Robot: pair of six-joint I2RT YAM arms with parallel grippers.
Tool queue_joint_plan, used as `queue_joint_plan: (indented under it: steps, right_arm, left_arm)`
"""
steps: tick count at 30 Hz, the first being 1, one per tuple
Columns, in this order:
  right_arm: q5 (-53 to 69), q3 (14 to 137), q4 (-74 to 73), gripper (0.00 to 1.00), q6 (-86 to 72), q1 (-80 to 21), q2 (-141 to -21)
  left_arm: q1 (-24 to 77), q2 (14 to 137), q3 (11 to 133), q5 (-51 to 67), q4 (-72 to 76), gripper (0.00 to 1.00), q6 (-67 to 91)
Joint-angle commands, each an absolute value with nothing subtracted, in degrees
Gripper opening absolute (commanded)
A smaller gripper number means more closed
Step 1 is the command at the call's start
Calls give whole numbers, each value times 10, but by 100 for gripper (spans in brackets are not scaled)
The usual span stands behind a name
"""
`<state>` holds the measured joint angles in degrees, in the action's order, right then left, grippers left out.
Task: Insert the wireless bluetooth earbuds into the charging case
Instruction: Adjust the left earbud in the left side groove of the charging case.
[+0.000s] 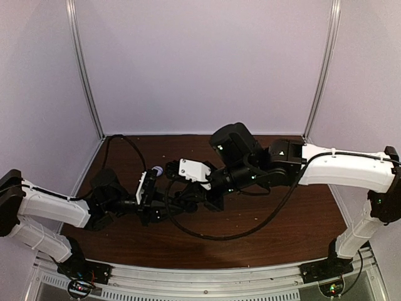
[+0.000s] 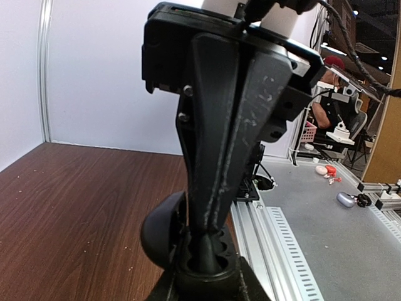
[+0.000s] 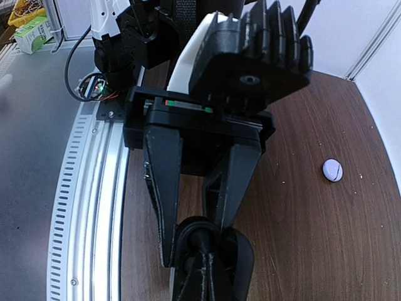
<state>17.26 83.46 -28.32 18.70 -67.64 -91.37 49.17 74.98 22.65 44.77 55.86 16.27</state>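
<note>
No brand or label could be read. The printing on a green box [image 3: 31, 34] beyond the table edge was too small to make out, and only a thin red and green strip was seen on the body of the left gripper. From above, the two arms were seen stretched inward over the brown table [image 1: 294, 219], with their tools brought together near its middle. In the left wrist view, the fingers [image 2: 216, 163] of the right gripper [image 2: 207, 248] were drawn in to a narrow slit. Their tips were lost among dark ribbed parts, with a rounded black object [image 2: 161, 231] touching them on one side. In the right wrist view, the left gripper's fingers were angled in but stood clearly apart, and the same black object was pressed against their ends. It could not be told whether either tool actually had hold of it. The earbuds could not be picked out from the black parts crowded at the tips. A small white oval case [image 3: 332, 170] was left lying closed on the wood, well apart from the right gripper and near the far side of the table.
</note>
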Motion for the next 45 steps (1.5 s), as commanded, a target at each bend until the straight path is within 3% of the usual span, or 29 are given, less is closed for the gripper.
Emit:
queue_joint_plan:
  steps: [1, 35, 45]
  right_arm:
    - [144, 840, -312, 0, 175, -677, -929]
    - [249, 797, -268, 0, 103, -676, -934]
    - [216, 810, -266, 1, 107, -673, -930]
  left_arm:
    - [495, 718, 230, 446, 649, 0, 163]
    - [494, 664, 215, 310, 638, 0, 146]
    - [494, 682, 228, 370, 624, 0, 133]
